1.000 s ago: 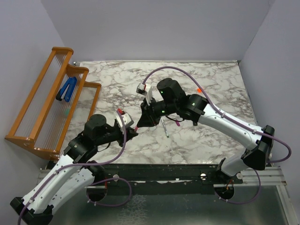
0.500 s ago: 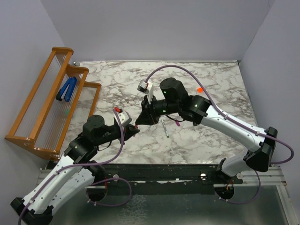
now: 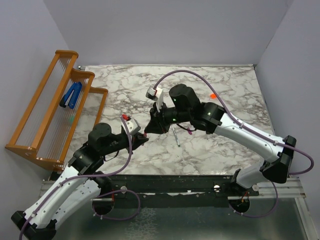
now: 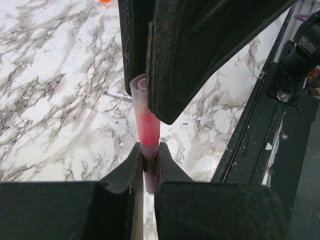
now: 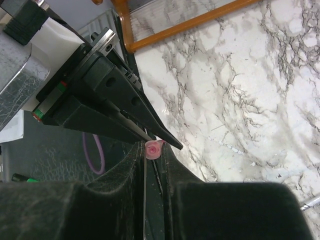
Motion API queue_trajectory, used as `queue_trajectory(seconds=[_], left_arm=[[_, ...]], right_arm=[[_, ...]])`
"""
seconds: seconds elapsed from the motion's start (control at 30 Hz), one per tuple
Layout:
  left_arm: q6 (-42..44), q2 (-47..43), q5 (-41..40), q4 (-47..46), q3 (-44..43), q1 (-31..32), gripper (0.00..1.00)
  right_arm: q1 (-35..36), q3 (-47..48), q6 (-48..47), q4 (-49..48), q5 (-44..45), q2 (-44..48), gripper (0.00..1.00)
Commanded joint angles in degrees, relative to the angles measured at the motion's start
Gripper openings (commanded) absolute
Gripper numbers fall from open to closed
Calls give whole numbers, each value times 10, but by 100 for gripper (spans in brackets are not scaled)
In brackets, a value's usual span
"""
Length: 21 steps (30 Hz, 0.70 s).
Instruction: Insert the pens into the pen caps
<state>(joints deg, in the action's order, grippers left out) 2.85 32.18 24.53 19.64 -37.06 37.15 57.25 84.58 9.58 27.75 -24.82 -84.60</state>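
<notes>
Well out to the left of our left hand [image 4: 149, 150], the wooden rack [image 3: 47, 107] holds a blue clip [image 3: 71, 95]. That hand is clamped on the pink pen [image 4: 149, 172]. The pen's long axis runs upward into the pale pink cap [image 4: 141, 100], which is pinched tight in our right hand [image 5: 151, 152], with the two hands tip to tip above the tabletop [image 3: 225, 80]. We judge pen and cap coaxial, so the push goes along that line.

Pale pink cap [image 4: 140, 94], dull pink pen [image 4: 149, 150], grey-veined white table [image 3: 225, 90]
</notes>
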Motion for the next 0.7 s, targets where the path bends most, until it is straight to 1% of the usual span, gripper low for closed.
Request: queue_trajectory(seconds=[0.0, 0.03, 0.1, 0.13, 0.17, 0.2, 0.27, 0.3, 0.37, 0.43, 0.47, 0.53, 0.6, 0.67], left_arm=[[0, -34, -14, -167, -39, 3, 0], [0, -33, -17, -150, -38, 3, 0], [4, -21, -19, -115, -36, 2, 0], [7, -7, -20, -97, -35, 3, 0], [9, 2, -25, -75, -35, 3, 0], [9, 13, -31, -60, -35, 3, 0], [11, 32, -42, -39, -32, 3, 0], [11, 44, -49, -31, -31, 3, 0], [8, 72, -65, -18, -28, 3, 0], [-3, 108, -96, -14, -29, 3, 0], [-10, 134, -117, -8, -35, 3, 0], [-25, 198, -175, 8, -58, 3, 0], [-51, 276, -224, 35, -91, 2, 0], [-61, 357, -248, 62, -131, 2, 0]], right_arm=[[40, 25, -4, 146, 33, -16, 28], [40, 44, -10, 151, 49, -10, 42], [40, 84, -19, 153, 96, 6, 67], [39, 104, -22, 151, 122, 15, 85], [39, 122, -27, 146, 160, 27, 93], [39, 136, -30, 136, 196, 41, 98], [39, 147, -36, 98, 273, 93, 100], [39, 136, -40, 71, 311, 122, 100], [39, 90, -42, 4, 380, 198, 100], [39, 35, -43, -51, 421, 269, 100], [39, 15, -42, -58, 440, 292, 100], [39, -6, -36, -40, 476, 320, 100], [39, -25, -27, -5, 515, 326, 100], [39, -56, -12, 34, 543, 320, 100]])
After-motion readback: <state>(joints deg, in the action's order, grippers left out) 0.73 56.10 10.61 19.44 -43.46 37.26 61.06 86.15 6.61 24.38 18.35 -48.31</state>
